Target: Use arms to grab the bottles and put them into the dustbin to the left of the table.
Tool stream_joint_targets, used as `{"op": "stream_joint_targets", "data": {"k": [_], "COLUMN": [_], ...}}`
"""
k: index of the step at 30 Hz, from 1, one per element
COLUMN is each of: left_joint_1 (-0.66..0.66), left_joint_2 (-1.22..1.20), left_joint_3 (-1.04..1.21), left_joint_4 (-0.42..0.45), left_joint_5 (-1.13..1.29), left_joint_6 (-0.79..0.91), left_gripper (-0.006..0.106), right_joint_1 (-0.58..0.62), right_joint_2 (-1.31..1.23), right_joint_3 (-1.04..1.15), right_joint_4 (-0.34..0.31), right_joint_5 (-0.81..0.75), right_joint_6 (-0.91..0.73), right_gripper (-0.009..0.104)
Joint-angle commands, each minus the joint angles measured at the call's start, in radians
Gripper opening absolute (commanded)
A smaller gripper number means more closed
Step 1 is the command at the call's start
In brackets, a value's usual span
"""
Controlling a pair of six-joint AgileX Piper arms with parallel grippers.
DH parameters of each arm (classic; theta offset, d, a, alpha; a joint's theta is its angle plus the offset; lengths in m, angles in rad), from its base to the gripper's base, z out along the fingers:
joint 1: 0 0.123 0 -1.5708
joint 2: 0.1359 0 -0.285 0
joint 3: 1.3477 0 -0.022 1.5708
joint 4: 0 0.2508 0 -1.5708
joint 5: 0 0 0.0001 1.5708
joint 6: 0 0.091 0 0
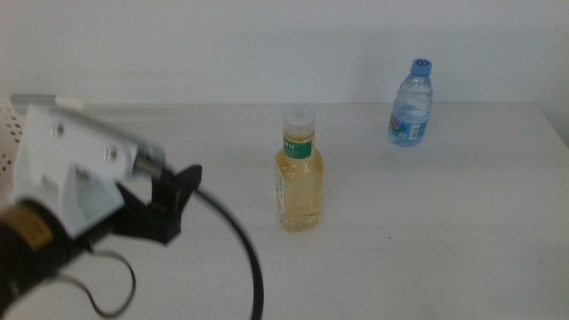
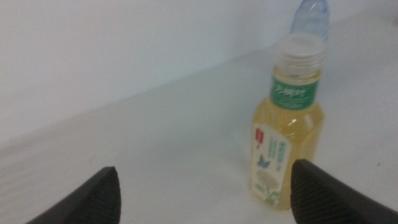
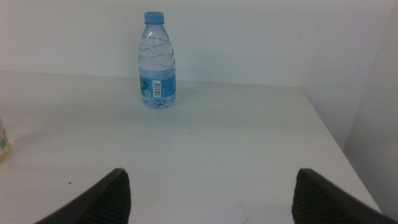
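The left gripper (image 1: 173,200) hangs over the table (image 1: 427,249) at 9 o'clock, jaws apart and empty, its white housing (image 1: 67,164) and black cable (image 1: 240,258) behind it. At its 3 o'clock, near but apart, stands the yellow bottle (image 1: 299,173), upright, nearly full, white cap on. The water bottle (image 1: 412,103) stands upright at 1 o'clock, well apart, blue cap on. The right gripper (image 3: 211,193) shows spread jaws, empty, facing the water bottle. The dustbin's (image 1: 7,133) edge shows at far 9 o'clock.
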Motion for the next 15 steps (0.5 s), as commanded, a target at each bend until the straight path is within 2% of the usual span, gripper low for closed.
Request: {"op": "stream_joint_targets", "data": {"k": [1, 6, 10, 15], "left_joint_1": [-0.042, -0.098, -0.111, -0.111], "left_joint_2": [-0.023, -0.021, -0.020, -0.020], "left_joint_3": [0.055, 0.177, 0.232, 0.266], "left_joint_4": [-0.017, -0.016, -0.001, 0.136], "left_joint_5": [-0.275, -0.489, -0.509, -0.542], "left_joint_6": [-0.026, -0.043, -0.047, -0.145], "left_gripper": [0.090, 0.090, 0.090, 0.090], "right_joint_1": [-0.006, -0.006, -0.006, -0.006], "right_joint_2": [-0.028, -0.028, -0.028, -0.028], "right_joint_3": [-0.007, -0.007, -0.007, -0.007], "right_joint_4": [-0.006, -0.006, -0.006, -0.006], "right_joint_5": [-0.074, -0.074, -0.074, -0.074], "right_joint_6": [-0.005, -0.005, -0.005, -0.005], "right_gripper": [0.068, 0.068, 0.068, 0.068]}}
